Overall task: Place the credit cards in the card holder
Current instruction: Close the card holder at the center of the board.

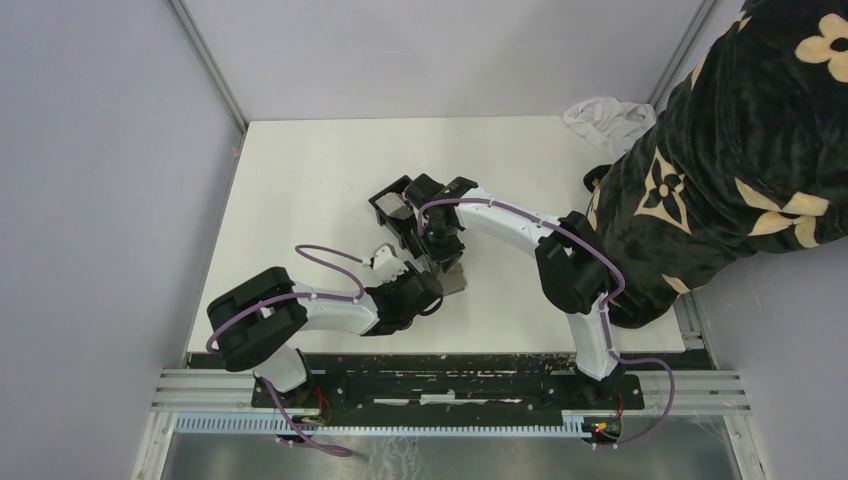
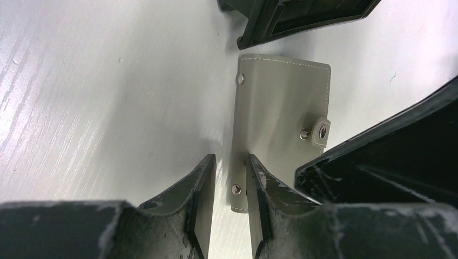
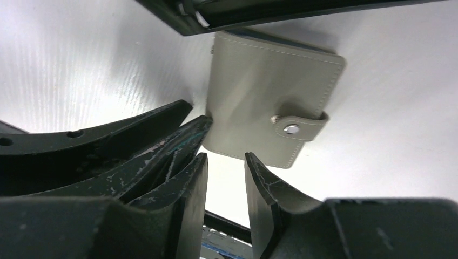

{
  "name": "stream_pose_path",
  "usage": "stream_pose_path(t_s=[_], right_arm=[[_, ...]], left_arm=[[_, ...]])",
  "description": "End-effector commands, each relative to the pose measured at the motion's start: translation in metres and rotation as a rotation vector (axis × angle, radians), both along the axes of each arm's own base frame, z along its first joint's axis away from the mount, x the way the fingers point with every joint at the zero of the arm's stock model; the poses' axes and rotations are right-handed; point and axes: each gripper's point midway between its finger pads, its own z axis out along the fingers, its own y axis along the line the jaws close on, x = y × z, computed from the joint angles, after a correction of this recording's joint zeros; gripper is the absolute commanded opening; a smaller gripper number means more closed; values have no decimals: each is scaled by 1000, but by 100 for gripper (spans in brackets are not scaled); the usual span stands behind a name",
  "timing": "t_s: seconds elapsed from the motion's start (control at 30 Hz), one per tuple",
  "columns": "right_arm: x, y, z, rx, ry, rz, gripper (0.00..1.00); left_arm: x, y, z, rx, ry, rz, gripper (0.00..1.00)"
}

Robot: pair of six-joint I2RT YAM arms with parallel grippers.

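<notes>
The left gripper (image 2: 231,162), jaws parted and clamping nothing, straddles the riveted edge of the grey card holder (image 2: 281,108), which lies flat and shut on the table (image 2: 97,81), contents hidden, and the right wrist view shows its strap whole, beyond the parted, empty right gripper (image 3: 226,159).

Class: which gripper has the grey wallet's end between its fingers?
The left gripper: the grey wallet reaches between its fingers; the right gripper sits short of it.

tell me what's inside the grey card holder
Cannot be seen: the grey card holder lies shut on the table, its strap unsnapped over the cover, hiding any cards.
</notes>
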Motion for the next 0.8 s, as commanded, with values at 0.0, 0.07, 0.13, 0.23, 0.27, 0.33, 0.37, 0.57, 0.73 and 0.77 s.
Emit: stream_pose_path(t_s=[0.0, 0.07, 0.13, 0.23, 0.27, 0.33, 0.37, 0.57, 0.73, 0.77], right_arm=[[26, -12, 31, -55, -164, -19, 39], [33, -18, 30, -100, -192, -23, 39], [38, -23, 27, -138, -211, -27, 40], [43, -25, 21, -170, -217, -30, 40], [44, -26, 19, -176, -218, -30, 40], [46, -25, 16, -183, -219, -32, 40], [46, -25, 14, -188, -218, -33, 40], [48, -25, 4, -215, -203, -37, 41], [48, -29, -3, -242, -197, -39, 41], [47, -30, -5, -245, -193, -39, 41]], left_arm=[[-12, 24, -22, 158, 55, -37, 36], [-12, 22, -23, 162, 57, -41, 36], [-11, 21, -24, 166, 59, -43, 36], [-10, 20, -25, 167, 58, -43, 36], [-10, 20, -25, 167, 57, -44, 36], [-10, 19, -25, 166, 56, -46, 36], [-10, 19, -25, 167, 57, -49, 36], [-10, 18, -26, 167, 60, -53, 36], [-10, 16, -27, 171, 62, -59, 36], [-10, 16, -27, 171, 63, -60, 36]])
